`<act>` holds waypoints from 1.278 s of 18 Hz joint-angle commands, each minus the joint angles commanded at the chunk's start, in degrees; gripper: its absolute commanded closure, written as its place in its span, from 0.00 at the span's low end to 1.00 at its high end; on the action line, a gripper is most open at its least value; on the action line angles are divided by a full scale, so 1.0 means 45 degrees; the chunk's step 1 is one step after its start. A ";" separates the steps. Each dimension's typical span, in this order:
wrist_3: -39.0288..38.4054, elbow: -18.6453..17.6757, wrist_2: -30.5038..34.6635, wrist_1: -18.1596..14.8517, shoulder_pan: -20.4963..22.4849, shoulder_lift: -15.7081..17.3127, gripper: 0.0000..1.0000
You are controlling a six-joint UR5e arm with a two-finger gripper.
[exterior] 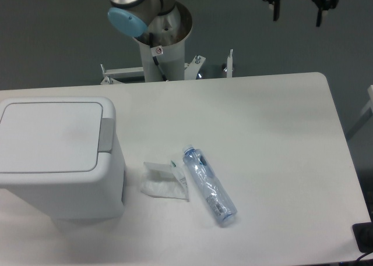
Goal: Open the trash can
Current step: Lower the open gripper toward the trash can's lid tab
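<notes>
The trash can (55,155) is a large white boxy bin at the left of the table. Its flat white lid (49,136) lies shut, and the grey push-tab (106,134) is on its right edge. My gripper (297,16) hangs at the top right, high above the table's far edge and far from the bin. Its two black fingers (319,16) point down with a gap between them, and nothing is held.
A clear plastic bottle (210,185) lies on the white table (262,132) right of the bin. A white crumpled wrapper (166,181) lies beside it. The arm's base column (157,50) stands behind the table's far edge.
</notes>
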 joint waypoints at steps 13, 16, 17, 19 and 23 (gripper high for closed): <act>-1.1045 0.0762 -0.1797 0.2180 -0.3255 -0.1267 0.00; -1.3624 0.0840 -0.1738 0.3844 -0.4878 -0.1893 0.00; -1.4522 0.0840 -0.1738 0.4079 -0.5269 -0.2049 0.00; -1.5969 0.0995 -0.1835 0.4413 -0.5992 -0.2400 0.00; -1.8512 0.1172 -0.3141 0.4414 -0.7324 -0.3104 0.00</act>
